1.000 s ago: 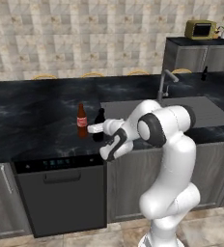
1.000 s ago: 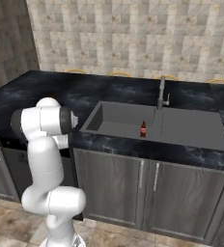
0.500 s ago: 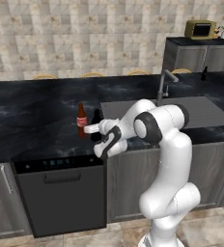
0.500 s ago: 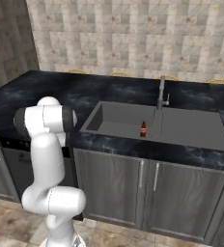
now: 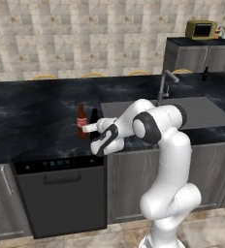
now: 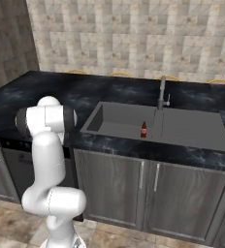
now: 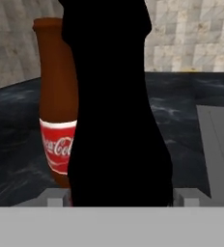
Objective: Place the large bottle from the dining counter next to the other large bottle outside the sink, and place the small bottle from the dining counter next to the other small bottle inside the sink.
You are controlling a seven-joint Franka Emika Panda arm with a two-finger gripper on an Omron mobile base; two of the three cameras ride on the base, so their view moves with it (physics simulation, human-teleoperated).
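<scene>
On the black marbled bench (image 5: 32,121) left of the sink (image 6: 182,128), the black bottle (image 7: 115,106) stands just beside the cola bottle (image 5: 81,121) at centre-left, between wide fingers (image 5: 91,130) letting go, so the next move likely calls for backing off and fetching the small bottle.

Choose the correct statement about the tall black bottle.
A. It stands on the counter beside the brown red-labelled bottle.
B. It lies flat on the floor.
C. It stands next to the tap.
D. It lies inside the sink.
A: the black bottle stands upright on the counter right beside the brown red-labelled bottle, left of the sink.
</scene>
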